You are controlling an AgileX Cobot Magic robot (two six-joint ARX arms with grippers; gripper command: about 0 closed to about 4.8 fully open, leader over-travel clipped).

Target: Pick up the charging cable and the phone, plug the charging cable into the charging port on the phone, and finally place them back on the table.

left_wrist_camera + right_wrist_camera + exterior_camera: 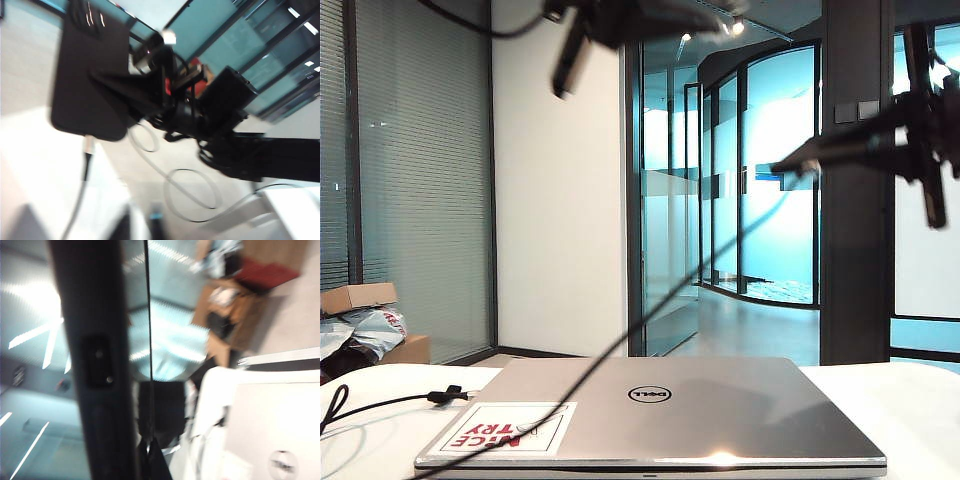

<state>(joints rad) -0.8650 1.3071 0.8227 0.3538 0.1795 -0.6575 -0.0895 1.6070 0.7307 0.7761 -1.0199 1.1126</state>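
Two grippers above the table (920,410): phone (85,80) clamped in right gripper (145,95), aloft so plugged charging cable (650,320) hangs free; left gripper (565,65) opening unclear.

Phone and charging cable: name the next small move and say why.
Probably the right gripper should start lowering the phone toward the table. The charging cable already looks plugged into the phone's short edge, its cord trailing down across the laptop. The left gripper hangs apart from both.
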